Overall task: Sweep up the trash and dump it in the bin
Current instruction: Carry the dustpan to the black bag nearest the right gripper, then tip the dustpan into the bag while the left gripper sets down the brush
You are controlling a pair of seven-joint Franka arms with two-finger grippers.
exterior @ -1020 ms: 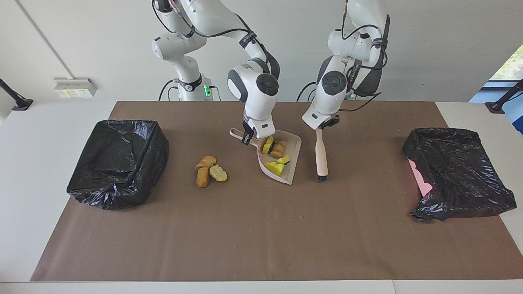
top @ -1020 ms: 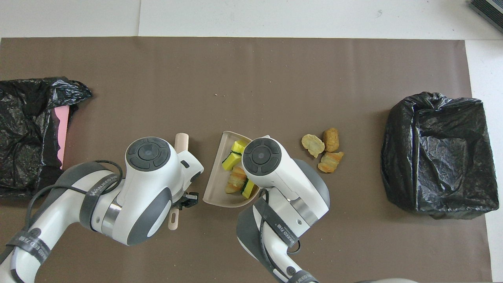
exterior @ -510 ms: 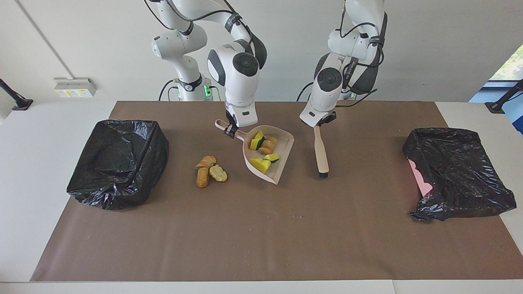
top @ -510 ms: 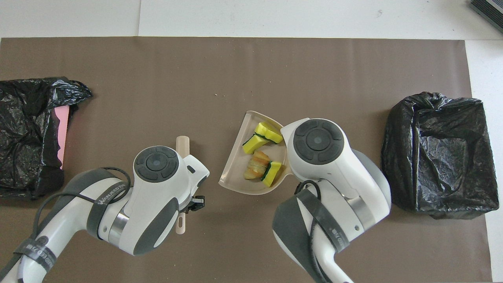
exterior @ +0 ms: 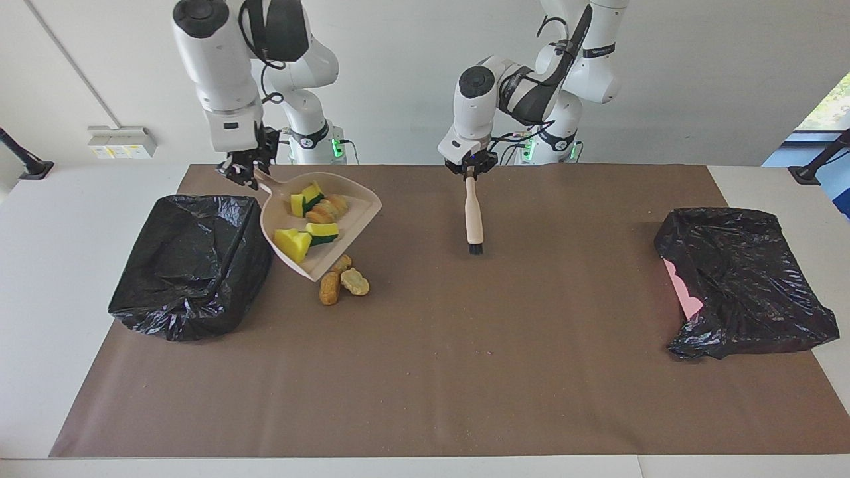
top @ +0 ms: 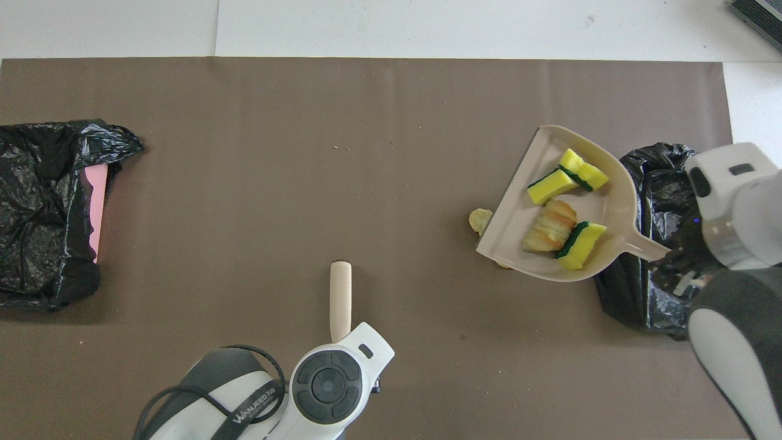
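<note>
My right gripper is shut on the handle of the pale pink dustpan and holds it up in the air, beside the black-bagged bin at the right arm's end of the table. In the pan lies trash: yellow sponge bits with green edges and a bread-like chunk. Three more tan and brown chunks lie on the mat, partly under the raised pan. My left gripper is shut on the top of a wooden brush, which hangs bristles down over the mat.
A second black-bagged bin with a pink edge showing stands at the left arm's end of the table. A brown mat covers the table. The right arm hides part of the nearby bin in the overhead view.
The right arm has lifted the loaded dustpan and carried it from the middle of the mat to beside the bin. The left arm has drawn the brush back toward the robots.
</note>
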